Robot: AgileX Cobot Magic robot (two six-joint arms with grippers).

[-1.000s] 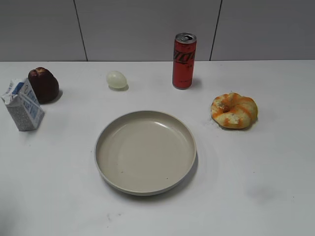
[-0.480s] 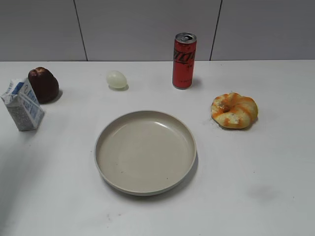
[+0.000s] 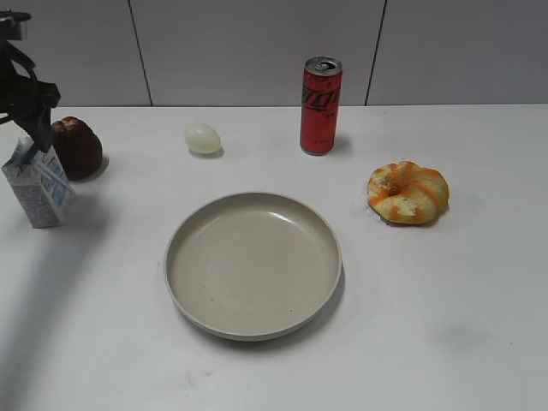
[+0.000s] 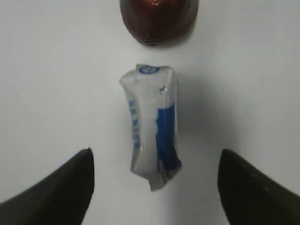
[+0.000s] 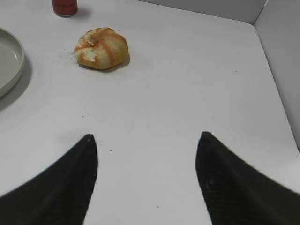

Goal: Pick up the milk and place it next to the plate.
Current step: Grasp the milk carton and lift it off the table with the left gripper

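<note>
Over the counter's (image 3: 445, 342) far left edge I see my left end effector (image 4: 154, 180) hanging above the milk (image 3: 38, 184), jaws spread wide and gripping nothing, one on each side of the carton in the wrist view. Milk stands upright, just in front of a dark red fruit (image 3: 77, 147), well apart from the plate (image 3: 253, 330) at centre. My right end effector (image 5: 146, 173) is spread too, released, over bare counter near the bun (image 5: 101, 48).

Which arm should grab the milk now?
Left. The left gripper hangs open directly above the milk, fingers on either side. The right gripper is over bare table near the bun, far from it.
</note>
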